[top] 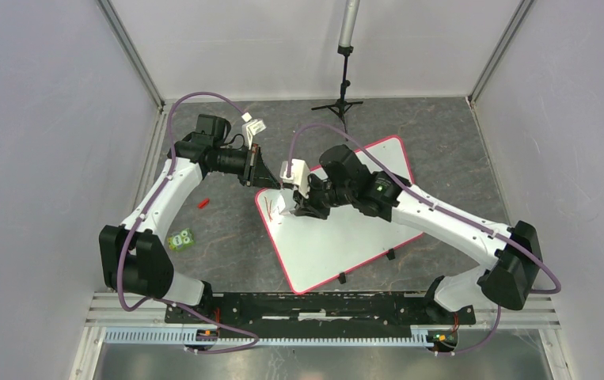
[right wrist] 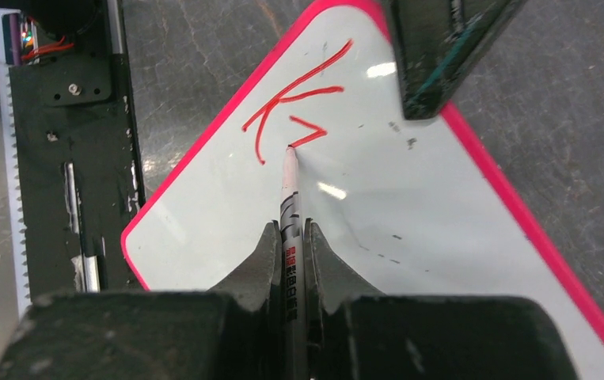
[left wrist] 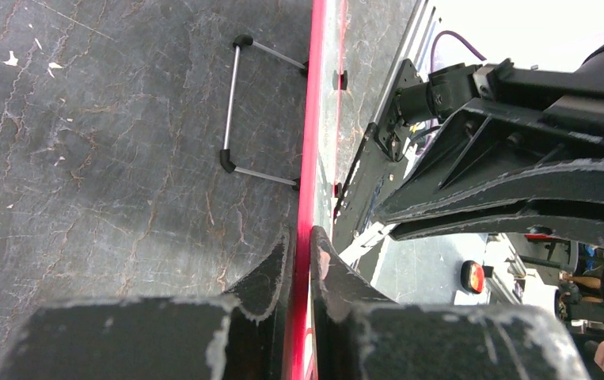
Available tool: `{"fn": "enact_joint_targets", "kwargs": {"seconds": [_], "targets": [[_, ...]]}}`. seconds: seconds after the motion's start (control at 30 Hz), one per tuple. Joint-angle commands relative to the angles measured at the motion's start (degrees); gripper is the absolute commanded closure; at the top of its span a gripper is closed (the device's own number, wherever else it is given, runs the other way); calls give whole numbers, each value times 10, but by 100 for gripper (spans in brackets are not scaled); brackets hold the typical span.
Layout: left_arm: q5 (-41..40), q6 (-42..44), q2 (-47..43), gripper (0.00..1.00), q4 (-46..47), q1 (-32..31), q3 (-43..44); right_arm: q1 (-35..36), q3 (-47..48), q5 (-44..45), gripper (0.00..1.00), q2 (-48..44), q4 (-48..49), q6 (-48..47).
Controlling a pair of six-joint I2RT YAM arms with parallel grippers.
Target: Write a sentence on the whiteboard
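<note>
The whiteboard (top: 338,237), white with a red-pink rim, lies slanted on the dark table. My left gripper (top: 260,172) is shut on its far left rim; in the left wrist view the fingers (left wrist: 302,241) pinch the red rim (left wrist: 314,119) edge-on. My right gripper (top: 300,207) is shut on a white marker (right wrist: 290,210), whose tip touches the board (right wrist: 441,261). Of the sentence (right wrist: 294,107), only a red "K" and a short angled stroke at the marker tip show, near the board's corner.
A small red cap (top: 202,203) and a green block (top: 180,239) lie on the table left of the board. A black tripod (top: 340,103) stands at the back. Black clips (top: 391,254) sit on the board's near edge. A wire stand (left wrist: 231,111) shows under the board.
</note>
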Motion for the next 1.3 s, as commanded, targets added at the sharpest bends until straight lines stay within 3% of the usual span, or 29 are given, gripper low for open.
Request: {"fn": "enact_joint_targets", "kwargs": {"seconds": [0.0, 0.7, 1.27], "targets": [[3, 11, -13, 98, -7, -1, 5, 6, -25, -4, 100, -17, -7, -14], [6, 10, -16, 98, -7, -2, 6, 6, 75, 20, 100, 4, -11, -23], [4, 11, -17, 98, -7, -2, 3, 6, 63, 32, 100, 11, -12, -24]]}}
